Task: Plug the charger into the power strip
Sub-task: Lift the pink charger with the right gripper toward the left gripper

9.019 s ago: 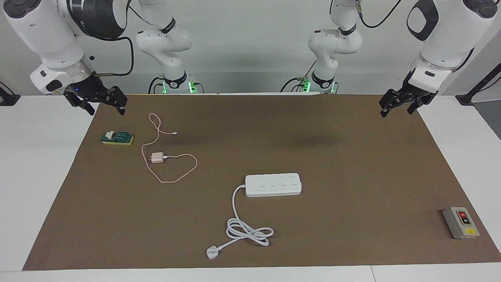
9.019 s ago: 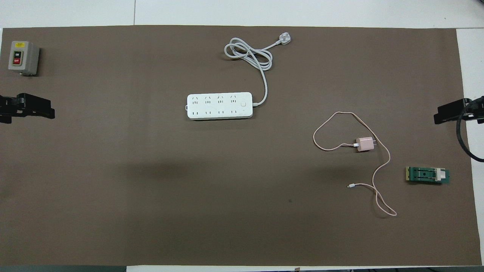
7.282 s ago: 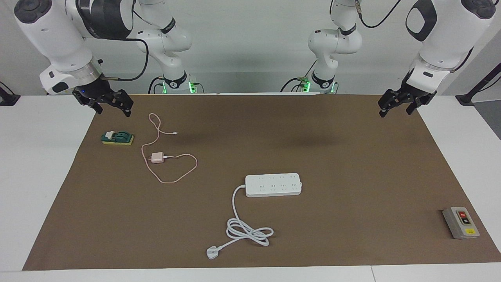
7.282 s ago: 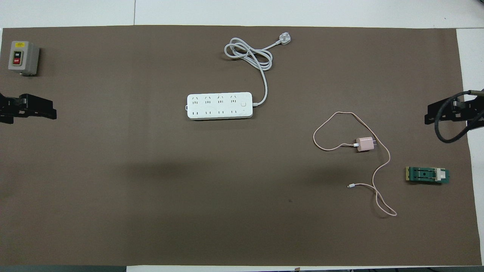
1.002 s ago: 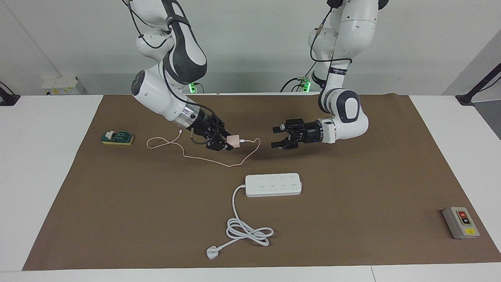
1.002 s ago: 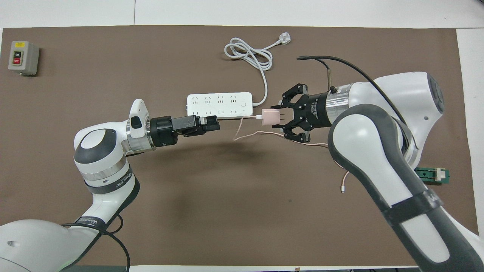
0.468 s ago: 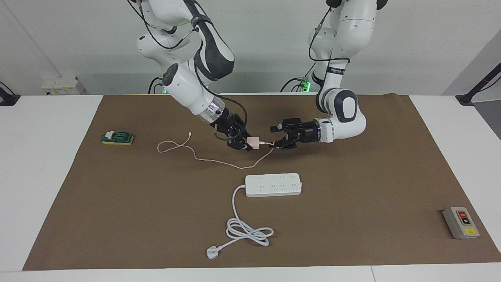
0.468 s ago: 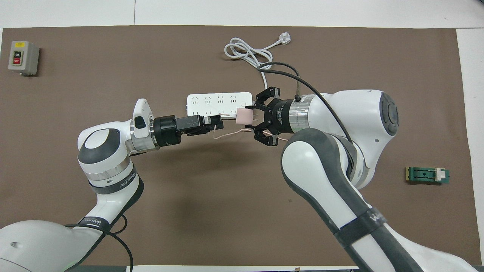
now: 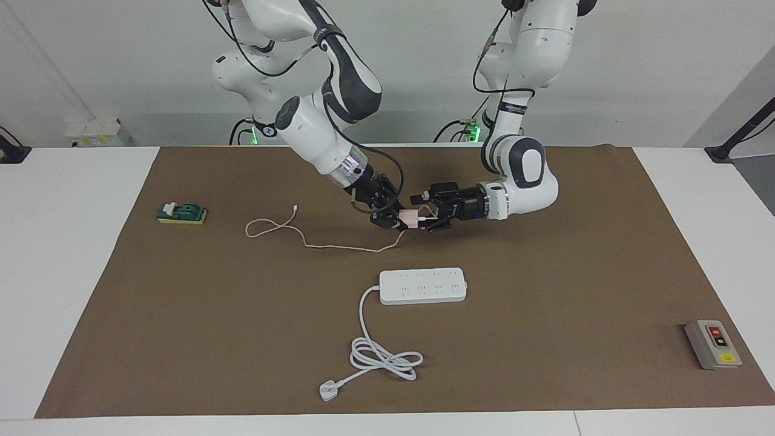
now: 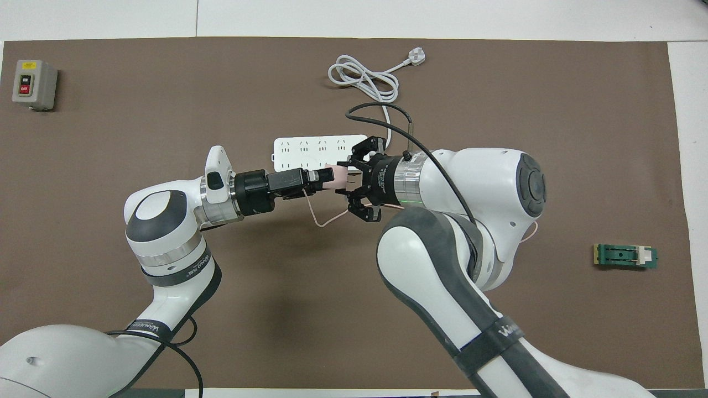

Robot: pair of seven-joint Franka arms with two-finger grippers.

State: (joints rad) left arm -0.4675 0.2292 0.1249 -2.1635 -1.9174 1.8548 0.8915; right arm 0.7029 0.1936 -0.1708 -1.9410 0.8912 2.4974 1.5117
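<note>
A white table (image 9: 72, 254) is carrying a big brown mat (image 9: 545, 272) that is covering most of its top, with bare white strips showing at both ends and along the edge farthest from the robots. A seam is running across the tabletop there. A plain pale grey wall (image 9: 654, 72) is standing at the robots' edge. Soft even light is falling, casting faint shadows on the mat. A black stand (image 9: 742, 130) is leaning in at one corner.
</note>
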